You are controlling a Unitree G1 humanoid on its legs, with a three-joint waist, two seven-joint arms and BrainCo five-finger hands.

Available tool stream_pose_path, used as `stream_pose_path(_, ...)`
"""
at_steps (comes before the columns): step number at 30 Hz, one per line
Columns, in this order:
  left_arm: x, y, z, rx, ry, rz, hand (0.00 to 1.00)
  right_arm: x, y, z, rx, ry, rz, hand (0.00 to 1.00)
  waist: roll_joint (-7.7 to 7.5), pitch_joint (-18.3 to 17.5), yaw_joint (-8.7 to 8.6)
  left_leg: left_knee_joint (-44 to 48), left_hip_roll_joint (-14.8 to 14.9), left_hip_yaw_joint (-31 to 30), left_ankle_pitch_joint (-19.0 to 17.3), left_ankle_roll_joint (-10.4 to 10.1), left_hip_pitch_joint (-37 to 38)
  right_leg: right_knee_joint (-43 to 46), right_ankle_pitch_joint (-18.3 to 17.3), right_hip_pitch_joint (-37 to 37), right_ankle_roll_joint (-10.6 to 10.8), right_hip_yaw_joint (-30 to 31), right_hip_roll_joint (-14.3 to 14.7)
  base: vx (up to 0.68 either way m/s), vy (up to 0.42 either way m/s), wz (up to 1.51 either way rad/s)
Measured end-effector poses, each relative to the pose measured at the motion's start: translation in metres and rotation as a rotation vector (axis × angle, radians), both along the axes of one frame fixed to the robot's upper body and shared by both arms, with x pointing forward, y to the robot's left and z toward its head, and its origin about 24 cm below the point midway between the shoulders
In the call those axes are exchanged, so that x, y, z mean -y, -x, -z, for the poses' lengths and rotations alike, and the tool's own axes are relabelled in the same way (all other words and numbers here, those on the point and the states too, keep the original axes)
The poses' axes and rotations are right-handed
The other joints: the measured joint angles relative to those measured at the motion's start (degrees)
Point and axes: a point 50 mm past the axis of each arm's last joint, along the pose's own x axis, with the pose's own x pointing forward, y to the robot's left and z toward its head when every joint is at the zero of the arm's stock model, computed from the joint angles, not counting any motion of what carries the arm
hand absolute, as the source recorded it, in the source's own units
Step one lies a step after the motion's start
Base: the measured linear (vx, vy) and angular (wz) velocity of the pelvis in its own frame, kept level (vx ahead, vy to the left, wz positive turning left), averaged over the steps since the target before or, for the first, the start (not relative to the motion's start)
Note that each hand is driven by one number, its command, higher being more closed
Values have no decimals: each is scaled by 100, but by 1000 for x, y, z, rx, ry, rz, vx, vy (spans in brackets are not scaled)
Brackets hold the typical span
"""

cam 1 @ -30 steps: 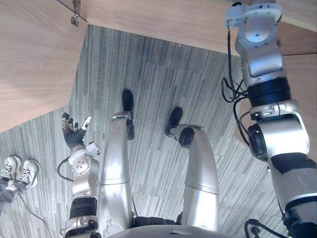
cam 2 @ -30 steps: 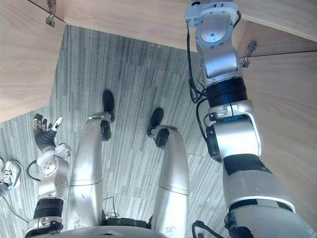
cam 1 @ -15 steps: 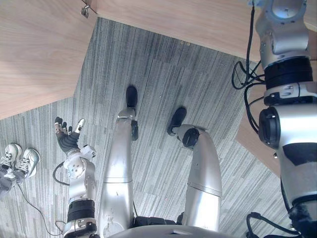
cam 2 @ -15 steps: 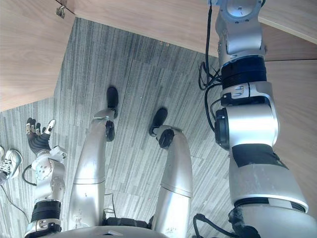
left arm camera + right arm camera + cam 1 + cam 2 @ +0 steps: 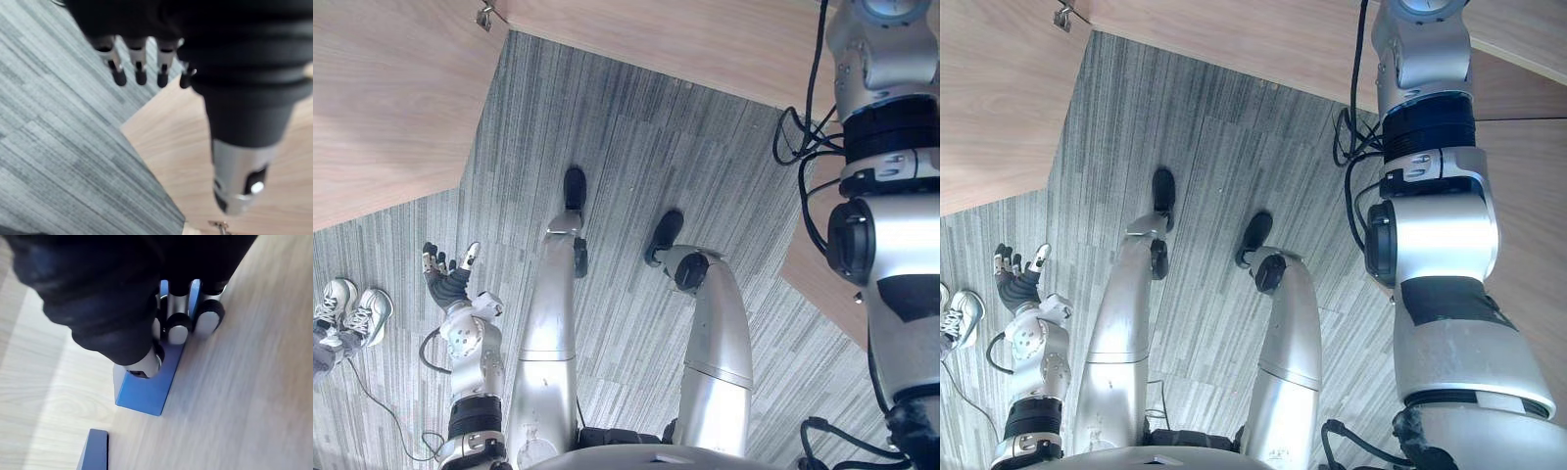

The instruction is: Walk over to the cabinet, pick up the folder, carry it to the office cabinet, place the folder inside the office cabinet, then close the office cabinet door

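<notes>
Your right hand (image 5: 178, 330) grips the blue folder (image 5: 144, 394) by its thin edge; it looks stiff and light, so hold tight.

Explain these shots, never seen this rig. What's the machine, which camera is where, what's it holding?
It is a humanoid robot with two arms, each ending in a fingered hand. The two eye views come from a stereo camera on its head, looking down at grey carpet between wooden cabinet panels. A person's white shoes stand at the edge. The other two cameras sit on the wrists, looking along each hand. The left hand hangs low beside the robot, fingers straight, holding nothing. In the right wrist view, the right hand has its fingers curled round a blue folder on a wooden surface, with a second blue item nearby.
</notes>
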Motion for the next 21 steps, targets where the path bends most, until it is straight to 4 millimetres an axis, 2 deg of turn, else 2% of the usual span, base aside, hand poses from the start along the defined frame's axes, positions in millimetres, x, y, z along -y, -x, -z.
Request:
stream_pose_path(10,6,0,2,2,23,0,0,2,5,-3,44,-72,23,100,62,-33,-9,-67,-31,8,72,1,39,-3,17,4,-19,7,-27,-41,13,2)
stream_pose_path(14,6,0,2,3,24,2,0,-10,21,-8,144,-24,-22,100,62,-33,-13,141,50,6,-24,15,33,57,22,34,-22,31,44,-52,21,-13)
stream_pose_path(17,8,-1,1,4,23,10,0,-21,31,4,200,26,-56,100,62,-33,-44,421,164,-2,-188,31,68,120,14,148,-9,46,138,-48,30,-23)
stream_pose_path(21,9,-1,1,3,22,21,0,-32,46,35,240,108,-73,100,61,-33,-101,678,231,66,-417,13,271,259,-56,356,35,158,181,-40,41,-15)
